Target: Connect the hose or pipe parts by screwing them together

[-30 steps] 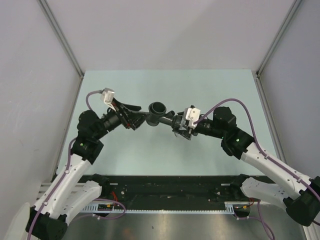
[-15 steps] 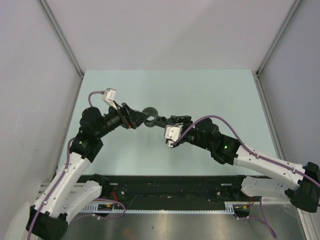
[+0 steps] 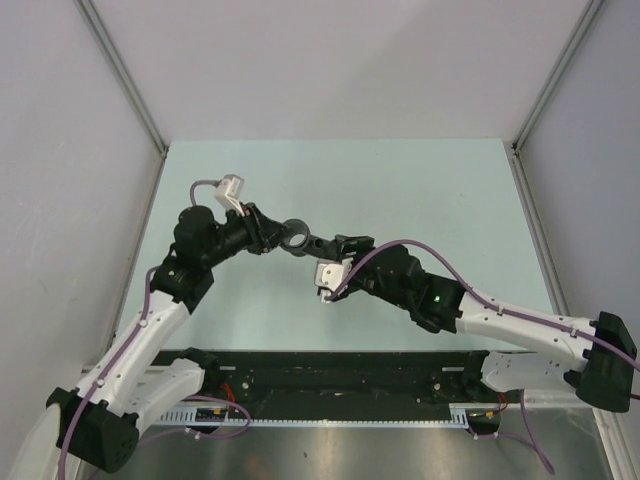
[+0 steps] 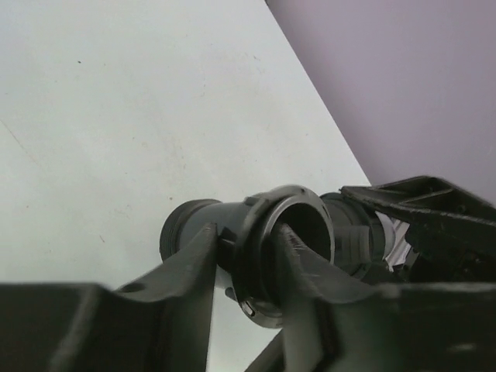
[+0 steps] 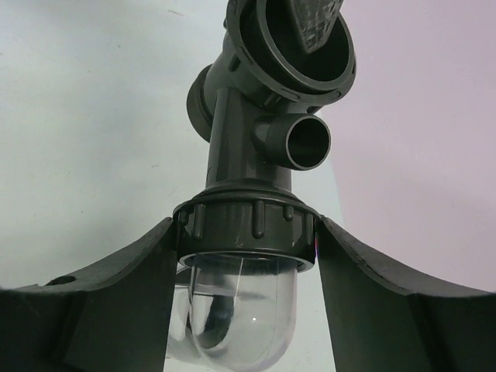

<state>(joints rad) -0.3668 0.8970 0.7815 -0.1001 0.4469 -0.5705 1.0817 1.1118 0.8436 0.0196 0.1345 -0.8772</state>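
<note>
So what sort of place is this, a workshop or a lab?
Most likely a robotics lab test cell: a pale green tabletop boxed in by plain grey panel walls, with two white-and-black robot arms bolted at its near edge, meeting at one dark grey plastic pipe fitting.

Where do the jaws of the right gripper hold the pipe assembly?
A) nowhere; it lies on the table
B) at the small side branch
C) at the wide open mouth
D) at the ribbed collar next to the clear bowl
D: in the right wrist view the right gripper has its jaws on both sides of the ribbed collar, where the clear bowl begins; the side branch and wide mouth lie beyond them.
</note>
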